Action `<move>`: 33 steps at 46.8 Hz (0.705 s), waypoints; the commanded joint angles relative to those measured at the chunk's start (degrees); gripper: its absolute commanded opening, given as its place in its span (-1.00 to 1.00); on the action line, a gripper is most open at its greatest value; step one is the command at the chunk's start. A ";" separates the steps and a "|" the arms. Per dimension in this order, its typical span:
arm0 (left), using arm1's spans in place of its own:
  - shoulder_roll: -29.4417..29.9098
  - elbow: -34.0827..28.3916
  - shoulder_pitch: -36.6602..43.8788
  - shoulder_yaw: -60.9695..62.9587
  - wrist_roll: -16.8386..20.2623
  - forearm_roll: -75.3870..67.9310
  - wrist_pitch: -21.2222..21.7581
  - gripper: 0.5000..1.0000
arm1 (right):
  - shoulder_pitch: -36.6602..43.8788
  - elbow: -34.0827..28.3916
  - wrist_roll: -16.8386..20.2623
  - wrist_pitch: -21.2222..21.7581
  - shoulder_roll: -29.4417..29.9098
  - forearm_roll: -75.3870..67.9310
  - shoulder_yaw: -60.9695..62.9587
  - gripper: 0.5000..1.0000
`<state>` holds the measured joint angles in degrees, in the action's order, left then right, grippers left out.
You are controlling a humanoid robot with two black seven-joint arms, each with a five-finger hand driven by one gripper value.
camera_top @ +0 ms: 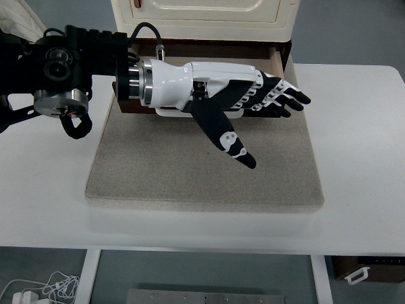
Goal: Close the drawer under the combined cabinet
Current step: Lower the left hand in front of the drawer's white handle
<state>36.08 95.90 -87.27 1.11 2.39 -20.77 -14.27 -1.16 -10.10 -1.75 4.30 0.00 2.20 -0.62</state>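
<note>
— Top view, starting from the left edge: what does it show there?

— The left arm (60, 73) comes in over the tabletop's (361, 152) far left corner, a black frame with a metal joint, then a white wrist. It reaches rightward to the left hand (221, 95).

— How are the fingers?

— The fingers (285, 98) are straight and laid close together, pointing toward the right edge. The thumb (224, 133) splays away from them toward the near edge. They grip nothing.

— And the drawer?

— The drawer (275, 57) sits at the far edge near the middle, under the cream cabinet (202, 12). It is pulled out toward the near edge, and its light tan inside shows beyond the hand. The hand lies across the drawer's front, covering a white handle (166, 113) that peeks out below the palm. Whether the palm touches the front cannot be told from above.

— What lies beneath?

— A grey-beige mat (202, 177) covers the middle of the tabletop, reaching up to the drawer. Below the near left corner, on the floor, lie white cables (44, 288).
</note>
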 commanded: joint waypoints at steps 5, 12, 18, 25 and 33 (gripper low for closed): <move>-0.84 -0.28 -1.24 5.04 -0.72 -6.29 -0.23 1.00 | 0.02 0.00 -0.01 0.01 0.00 -0.01 0.00 0.81; -2.15 -0.89 -2.03 7.68 -4.05 -9.81 -0.32 1.00 | 0.02 0.00 -0.01 0.01 0.00 -0.01 0.00 0.81; -3.39 -1.16 -2.12 7.86 -9.07 -10.69 -0.67 1.00 | 0.02 0.00 -0.01 0.01 0.00 -0.01 0.00 0.81; -3.74 -1.86 -2.20 7.77 -14.25 -12.10 -4.36 1.00 | 0.02 0.00 -0.01 0.01 0.00 -0.01 0.00 0.81; -5.32 -5.72 -2.47 7.33 -18.47 -12.10 -9.19 1.00 | -0.07 0.00 -0.01 0.09 0.00 -0.01 0.00 0.81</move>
<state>31.09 91.82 -89.62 8.87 -14.09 -32.85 -21.69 -1.16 -10.11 -1.75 4.30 0.00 2.19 -0.62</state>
